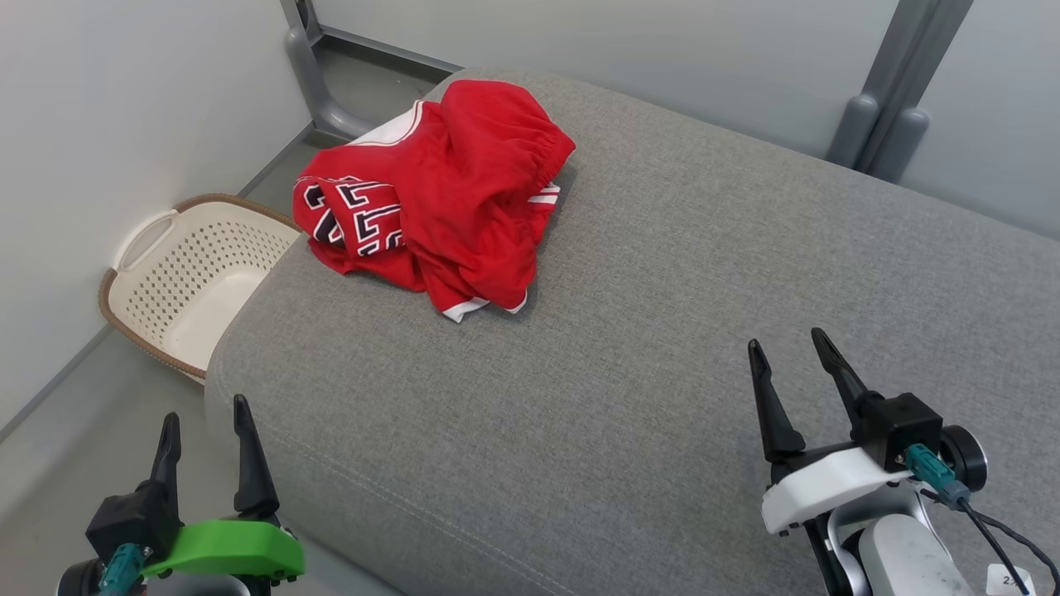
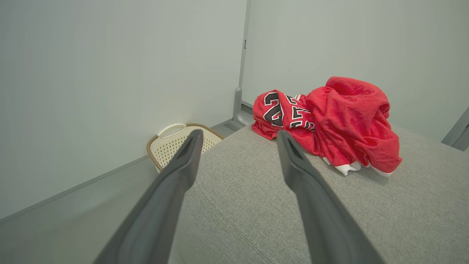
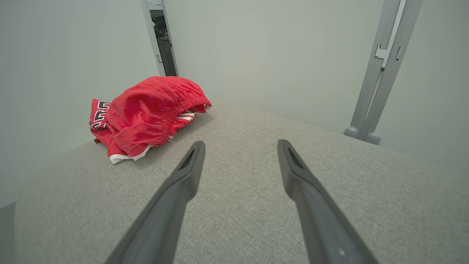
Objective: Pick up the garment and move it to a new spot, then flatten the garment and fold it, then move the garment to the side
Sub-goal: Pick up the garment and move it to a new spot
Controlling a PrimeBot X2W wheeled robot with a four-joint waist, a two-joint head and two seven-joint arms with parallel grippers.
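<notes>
Left hand (image 1: 205,410) and right hand (image 1: 786,338) spread; one crumpled garment (image 1: 447,182), possibly two pieces; one basket (image 1: 199,265).

Support: grey upholstered cushion (image 1: 629,397), edges rounded | Load: one red garment (image 1: 464,182) lay crumpled in a heap near its far left corner
</notes>
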